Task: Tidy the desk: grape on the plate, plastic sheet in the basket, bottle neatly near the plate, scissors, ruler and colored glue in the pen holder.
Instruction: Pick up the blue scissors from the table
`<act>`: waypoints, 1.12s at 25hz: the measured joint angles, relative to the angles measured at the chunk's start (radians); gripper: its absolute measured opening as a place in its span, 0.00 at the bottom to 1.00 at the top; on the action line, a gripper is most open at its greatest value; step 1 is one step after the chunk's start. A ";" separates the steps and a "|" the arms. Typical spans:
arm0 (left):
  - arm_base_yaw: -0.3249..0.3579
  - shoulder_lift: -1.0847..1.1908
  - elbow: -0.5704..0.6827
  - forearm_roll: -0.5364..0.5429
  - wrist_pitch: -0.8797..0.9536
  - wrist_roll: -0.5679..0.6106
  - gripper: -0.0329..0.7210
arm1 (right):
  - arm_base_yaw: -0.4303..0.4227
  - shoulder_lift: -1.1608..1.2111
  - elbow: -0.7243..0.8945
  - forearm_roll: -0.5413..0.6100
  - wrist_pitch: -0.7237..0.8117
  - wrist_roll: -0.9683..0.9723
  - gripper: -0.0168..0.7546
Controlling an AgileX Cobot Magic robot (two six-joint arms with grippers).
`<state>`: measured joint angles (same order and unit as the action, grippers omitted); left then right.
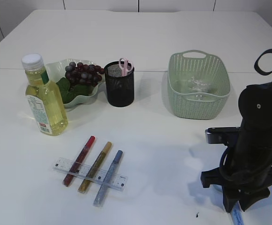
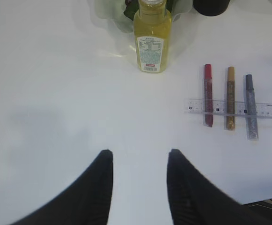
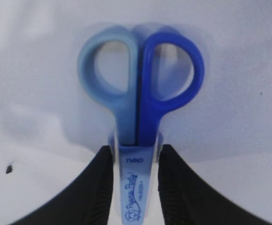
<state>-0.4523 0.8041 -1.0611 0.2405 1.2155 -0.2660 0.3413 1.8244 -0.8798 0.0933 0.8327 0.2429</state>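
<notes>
Blue scissors (image 3: 138, 117) sheath has short lettering (script below illegible).

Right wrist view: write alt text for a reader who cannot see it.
A pair of blue scissors, in a light blue sheath, sits between the two black fingers of the right gripper, which stand open on both sides of the sheath. The handle loops, one pale blue and one deep blue, point away from the camera over the white table.

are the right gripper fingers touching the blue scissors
Not touching. The right wrist view shows both fingers of the right gripper on either side of the blue scissors, with a small gap on each side.
</notes>
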 joint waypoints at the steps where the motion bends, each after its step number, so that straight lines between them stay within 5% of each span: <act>1: 0.000 0.000 0.000 0.000 0.000 0.000 0.43 | 0.000 0.000 0.000 0.000 0.000 0.000 0.38; 28: 0.000 0.000 0.000 0.000 0.000 0.000 0.43 | 0.000 0.015 -0.002 -0.025 -0.020 0.043 0.38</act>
<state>-0.4523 0.8041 -1.0611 0.2405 1.2155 -0.2660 0.3413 1.8396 -0.8820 0.0686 0.8127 0.2857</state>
